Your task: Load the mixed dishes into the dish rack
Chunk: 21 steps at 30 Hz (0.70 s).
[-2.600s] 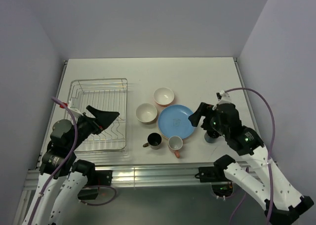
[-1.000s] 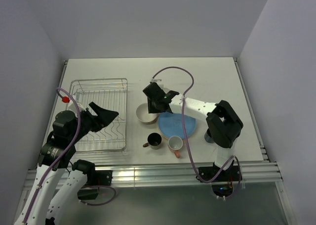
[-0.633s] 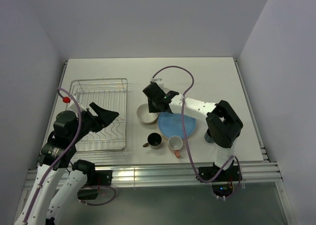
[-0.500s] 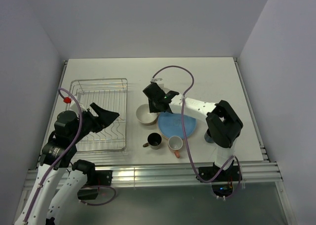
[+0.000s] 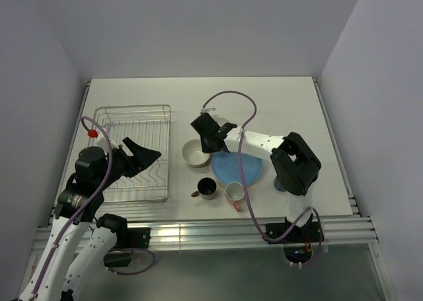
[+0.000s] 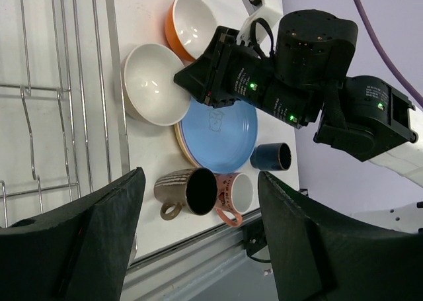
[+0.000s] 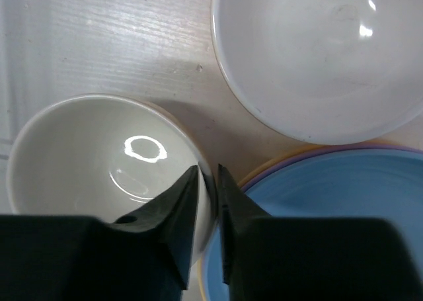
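Note:
My right gripper [image 5: 210, 144] [image 7: 206, 175] is shut on the right rim of the cream bowl [image 5: 194, 154] [image 7: 99, 155], one finger inside and one outside. The bowl with the orange outside [image 6: 192, 24] [image 7: 317, 49] sits just behind it. The blue plate [image 5: 241, 169] [image 7: 330, 208] lies on top of a lilac and a tan plate, whose edges [image 7: 284, 165] peek out. A brown mug [image 5: 207, 188], a pinkish mug [image 5: 234, 193] and a dark blue mug [image 6: 272, 157] stand near the front. My left gripper [image 5: 142, 157] [image 6: 198, 182] hangs open over the empty dish rack [image 5: 132, 116].
The rack's right wire side [image 6: 119, 116] stands close to the left of the cream bowl. The right arm's base link [image 5: 294, 165] rises beside the dark blue mug. The table's front edge [image 5: 218, 215] runs just below the mugs.
The right gripper's jaws have narrowed onto the cream bowl's rim and the wrist has shifted slightly. The left arm has barely moved.

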Tool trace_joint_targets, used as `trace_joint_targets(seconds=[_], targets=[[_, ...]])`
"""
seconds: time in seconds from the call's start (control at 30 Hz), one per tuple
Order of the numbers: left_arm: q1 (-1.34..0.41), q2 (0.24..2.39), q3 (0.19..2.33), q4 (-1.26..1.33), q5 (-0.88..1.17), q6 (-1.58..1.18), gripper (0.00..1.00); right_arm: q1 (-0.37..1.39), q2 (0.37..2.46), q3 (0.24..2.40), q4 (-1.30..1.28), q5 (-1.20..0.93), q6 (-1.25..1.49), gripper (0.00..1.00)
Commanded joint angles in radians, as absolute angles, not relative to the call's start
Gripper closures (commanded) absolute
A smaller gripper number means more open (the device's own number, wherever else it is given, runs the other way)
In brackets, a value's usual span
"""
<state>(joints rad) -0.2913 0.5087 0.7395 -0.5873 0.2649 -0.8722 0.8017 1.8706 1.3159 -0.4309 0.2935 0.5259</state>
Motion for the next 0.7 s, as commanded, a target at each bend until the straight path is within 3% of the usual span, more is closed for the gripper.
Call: trace_joint_targets(seconds=[0.0,0.1,0.27,0.37,0.67], targets=[[-0.288,0.532,0.758,-0.546,0.291,-0.842,0.25,0.795,1.888,1.331,-0.390,0.285,0.520,0.79],[-0.288,0.552,0.772,-0.548,0.301,-0.833,0.25,0.787,1.896,1.342,-0.390,0.278,0.515,1.00],[-0.288,0.629,0.781,-0.535,0.313,-0.807,0.22,0.778,1.841,1.328,-0.371,0.273,0.509,1.00],[-0.288,0.690,0.776,-0.512,0.372,-0.788,0.16,0.769,1.783,1.325,-0.376,0.261,0.505,1.00],[-0.288,0.753,0.796,-0.370,0.488,-0.831,0.12,0.672,1.553,1.266,-0.393,0.065,0.512,1.00]])
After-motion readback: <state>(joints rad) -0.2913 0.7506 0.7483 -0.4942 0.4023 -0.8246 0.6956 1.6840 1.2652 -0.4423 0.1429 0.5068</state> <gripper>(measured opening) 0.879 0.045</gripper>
